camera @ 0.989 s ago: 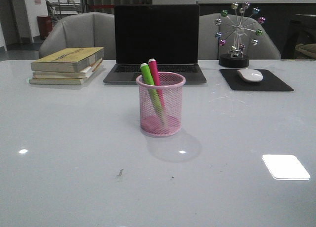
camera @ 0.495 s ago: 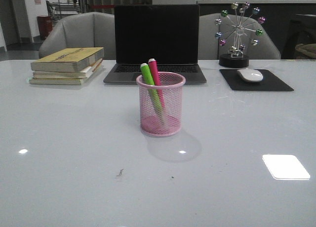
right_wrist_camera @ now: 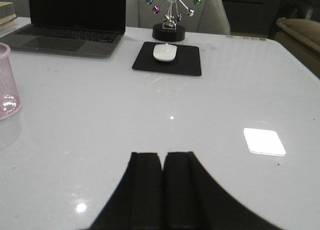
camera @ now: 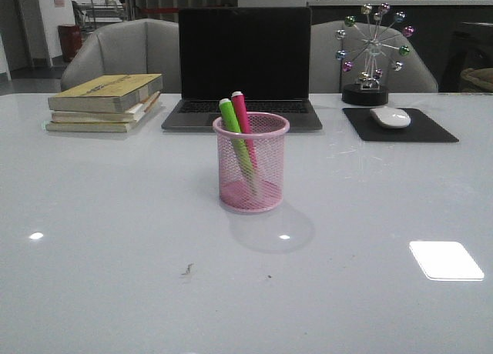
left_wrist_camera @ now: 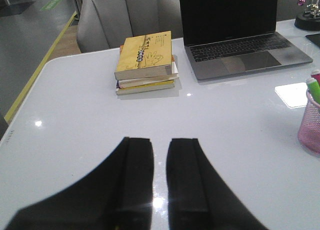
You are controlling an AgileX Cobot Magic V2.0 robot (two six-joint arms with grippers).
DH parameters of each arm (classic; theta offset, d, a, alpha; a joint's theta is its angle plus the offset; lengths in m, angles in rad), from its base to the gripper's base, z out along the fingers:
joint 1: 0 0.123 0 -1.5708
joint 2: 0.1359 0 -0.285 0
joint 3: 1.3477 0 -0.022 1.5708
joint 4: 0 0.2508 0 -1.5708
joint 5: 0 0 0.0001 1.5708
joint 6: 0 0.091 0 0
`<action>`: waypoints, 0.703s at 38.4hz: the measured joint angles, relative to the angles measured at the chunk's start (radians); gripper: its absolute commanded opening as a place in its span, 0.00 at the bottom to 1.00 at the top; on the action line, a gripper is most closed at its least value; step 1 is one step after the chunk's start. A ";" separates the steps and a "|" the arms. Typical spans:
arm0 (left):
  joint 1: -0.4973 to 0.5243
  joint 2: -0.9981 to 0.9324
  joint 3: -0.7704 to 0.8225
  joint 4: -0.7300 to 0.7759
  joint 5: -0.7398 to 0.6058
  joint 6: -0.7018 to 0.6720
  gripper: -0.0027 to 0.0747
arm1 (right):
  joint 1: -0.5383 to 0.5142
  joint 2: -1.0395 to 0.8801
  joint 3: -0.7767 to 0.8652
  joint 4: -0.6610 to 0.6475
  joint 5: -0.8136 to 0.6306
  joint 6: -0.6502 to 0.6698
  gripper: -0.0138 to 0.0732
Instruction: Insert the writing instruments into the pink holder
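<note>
Pink wire-mesh holder (camera: 251,163) stands upright on the white table (camera: 115,238), and you can see both markers inside it: the lime green marker (camera: 236,141) and the magenta marker (camera: 243,123) lean side by side, caps poking above the rim. Your left gripper (left_wrist_camera: 159,177) sits well above the table, its fingers (left_wrist_camera: 136,180) parted by a narrow gap with nothing between them; the holder lies well ahead of those fingertips and off to their right, at the frame edge. Your right gripper (right_wrist_camera: 162,182) has its fingers (right_wrist_camera: 146,182) slightly parted, empty; the holder is ahead and far to their left. Beyond the holder you find a dark laptop (camera: 243,65), a stack of books (camera: 105,101), a mouse (camera: 390,117) on a black pad (camera: 399,125), and a ball-wheel desk ornament (camera: 372,54).
</note>
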 measured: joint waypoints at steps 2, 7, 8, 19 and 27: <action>0.000 0.000 0.000 0.000 0.000 0.000 0.27 | 0.000 0.000 0.000 0.000 0.014 0.000 0.22; 0.000 0.000 0.000 0.000 0.000 0.000 0.27 | 0.000 0.000 0.001 0.000 0.044 0.000 0.22; 0.000 0.000 0.000 0.000 0.000 0.000 0.27 | 0.000 0.000 0.001 0.000 0.046 0.000 0.22; 0.000 0.000 0.000 0.000 0.000 0.000 0.27 | 0.000 0.000 0.001 0.000 0.050 0.000 0.22; 0.000 0.000 0.000 0.000 0.000 0.000 0.27 | 0.000 0.000 0.001 0.000 0.050 0.000 0.22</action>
